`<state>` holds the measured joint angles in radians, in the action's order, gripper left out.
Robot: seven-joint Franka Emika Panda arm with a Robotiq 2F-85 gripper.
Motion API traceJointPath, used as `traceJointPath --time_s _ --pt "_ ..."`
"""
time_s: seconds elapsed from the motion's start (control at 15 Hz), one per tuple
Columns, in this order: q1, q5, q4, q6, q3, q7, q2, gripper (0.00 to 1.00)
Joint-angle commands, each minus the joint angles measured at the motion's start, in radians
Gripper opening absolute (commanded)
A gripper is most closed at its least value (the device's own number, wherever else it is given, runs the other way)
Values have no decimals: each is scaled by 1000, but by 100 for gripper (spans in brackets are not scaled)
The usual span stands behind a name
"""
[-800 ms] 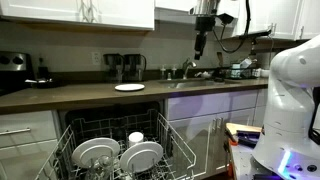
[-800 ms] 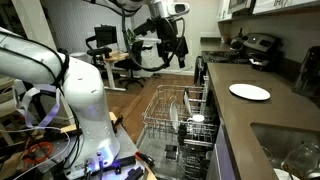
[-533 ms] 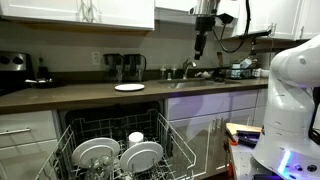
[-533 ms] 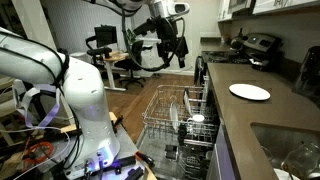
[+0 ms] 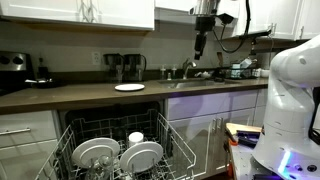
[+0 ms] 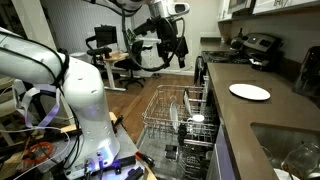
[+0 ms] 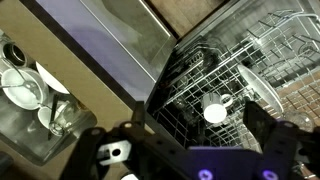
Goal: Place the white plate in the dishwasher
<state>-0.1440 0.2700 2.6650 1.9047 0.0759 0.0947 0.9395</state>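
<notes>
The white plate point(image 5: 129, 87) point(image 6: 249, 92) lies flat on the dark countertop above the open dishwasher point(image 5: 125, 140). The light wire rack point(image 6: 180, 115) point(image 7: 240, 65) is pulled out and holds two white plates point(image 5: 141, 155) and a small white cup point(image 5: 136, 137) point(image 7: 215, 108). My gripper point(image 5: 200, 46) point(image 6: 171, 52) point(image 7: 198, 122) hangs open and empty high in the air, well above the counter and off to the side of the plate. In the wrist view it looks down on the rack, and the white plate's edge just shows at the bottom there.
A sink point(image 7: 25, 85) with several dishes sits in the counter beside the dishwasher. Pitchers point(image 5: 125, 66) stand at the back wall, and a stove point(image 6: 250, 45) is at the counter's far end. The robot's white base point(image 6: 80, 100) stands on a table beside the rack.
</notes>
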Motion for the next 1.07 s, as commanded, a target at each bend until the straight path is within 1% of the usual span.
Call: traceJointPath --time_s 0.0,0.27,0.53,0.8,1.0 --pt "11 14 -14 3 7 -1 -16 100" --pt "23 71 -94 82 6 38 -126 100" --pt "42 124 -189 215 23 114 -286 100" --pt "65 123 -285 349 49 211 -465 100" --pt "69 119 -370 407 40 241 -610 100"
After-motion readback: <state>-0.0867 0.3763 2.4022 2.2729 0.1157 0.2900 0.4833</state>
